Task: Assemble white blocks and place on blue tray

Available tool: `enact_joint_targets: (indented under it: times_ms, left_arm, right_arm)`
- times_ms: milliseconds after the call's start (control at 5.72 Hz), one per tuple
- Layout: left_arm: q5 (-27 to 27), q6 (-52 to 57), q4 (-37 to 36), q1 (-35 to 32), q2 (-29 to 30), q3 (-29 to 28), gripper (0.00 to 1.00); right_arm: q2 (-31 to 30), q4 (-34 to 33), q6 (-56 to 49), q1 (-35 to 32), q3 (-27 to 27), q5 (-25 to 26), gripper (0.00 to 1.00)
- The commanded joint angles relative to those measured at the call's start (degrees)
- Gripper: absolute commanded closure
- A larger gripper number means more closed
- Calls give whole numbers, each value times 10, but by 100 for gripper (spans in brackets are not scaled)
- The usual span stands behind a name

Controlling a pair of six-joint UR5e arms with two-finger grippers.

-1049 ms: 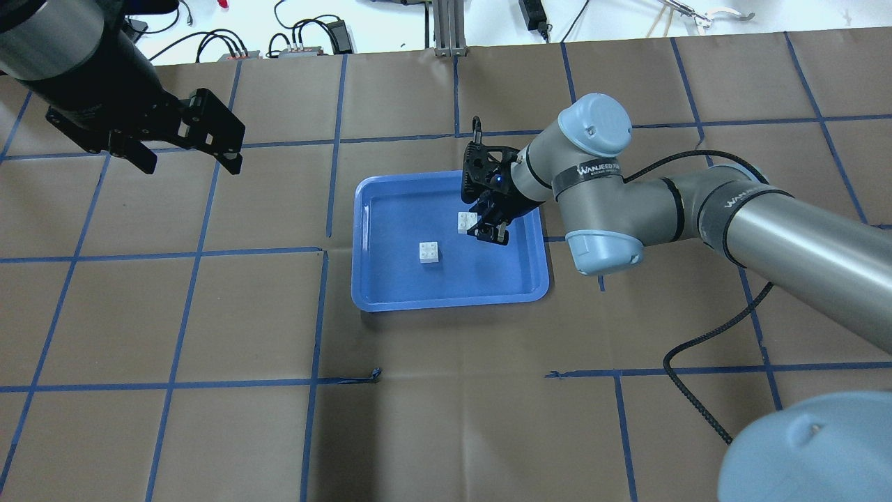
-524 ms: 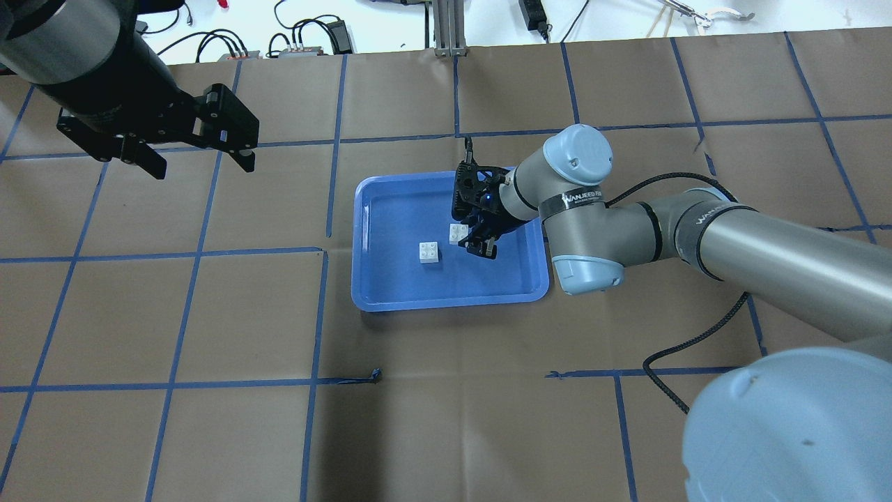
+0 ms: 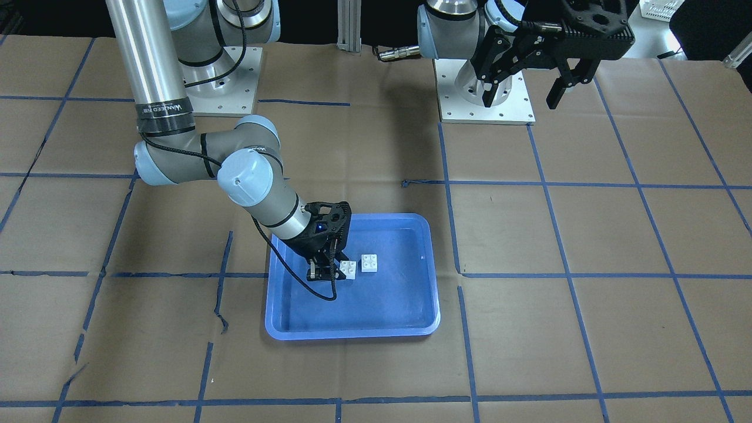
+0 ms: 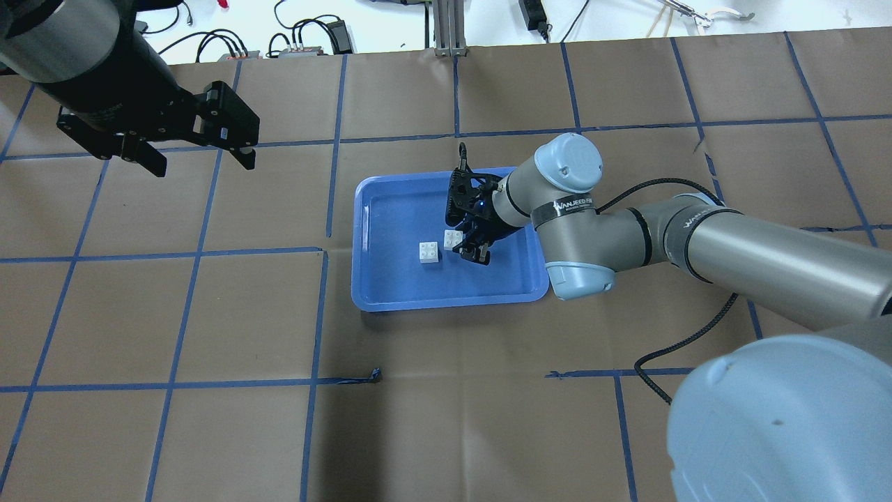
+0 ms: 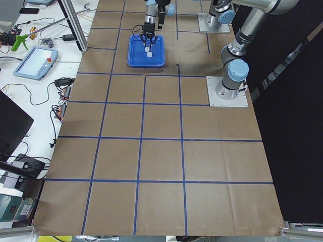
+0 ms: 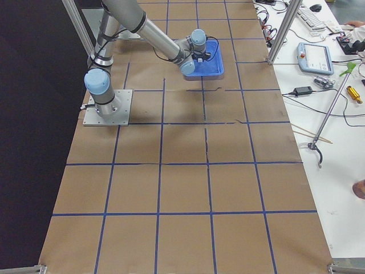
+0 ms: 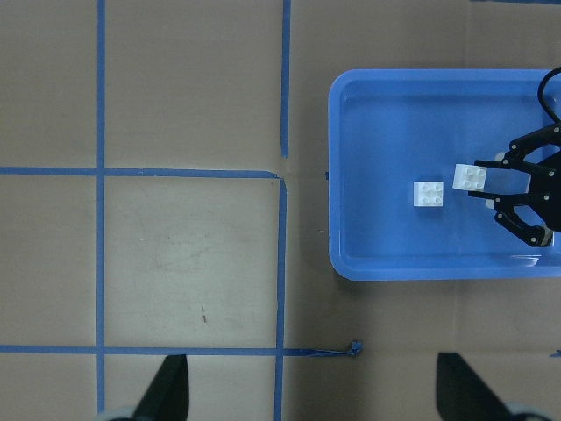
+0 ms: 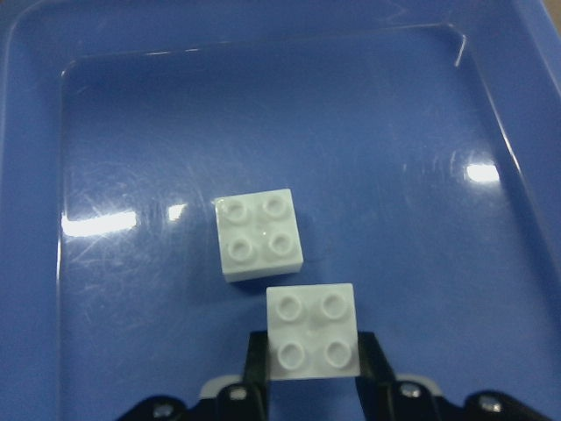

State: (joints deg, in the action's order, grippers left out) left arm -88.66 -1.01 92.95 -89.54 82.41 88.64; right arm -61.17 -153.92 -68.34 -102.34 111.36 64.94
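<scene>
The blue tray (image 4: 390,279) lies at mid-table. One white block (image 4: 429,252) rests on its floor, studs up. My right gripper (image 4: 460,244) is shut on the second white block (image 4: 453,239) and holds it just to the side of the first one, low over the tray. In the right wrist view the held block (image 8: 313,341) sits between the fingers, close to the loose block (image 8: 260,233). My left gripper (image 4: 202,157) is open and empty, raised over the table far from the tray. The left wrist view shows the tray (image 7: 368,254) and both blocks (image 7: 429,194).
Brown paper with blue tape lines covers the table (image 4: 446,390). Cables and power supplies (image 4: 300,42) lie beyond the far edge. A black cable (image 4: 697,335) hangs off my right arm. A tablet (image 5: 34,61) and tools lie on the side bench.
My right gripper has lowered its white block toward the tray and brought it a little closer to the loose block. My left arm shifted slightly toward the tray.
</scene>
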Motion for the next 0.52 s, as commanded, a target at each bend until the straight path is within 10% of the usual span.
enact_joint_targets:
  times_ms: [0, 350]
  left_arm:
    - [0, 0, -1, 1, 0, -2, 1]
    - [-1, 2, 0, 4, -1, -3, 1]
  right_arm:
    - [2, -1, 7, -8, 0, 2, 70]
    - [2, -1, 7, -8, 0, 2, 70]
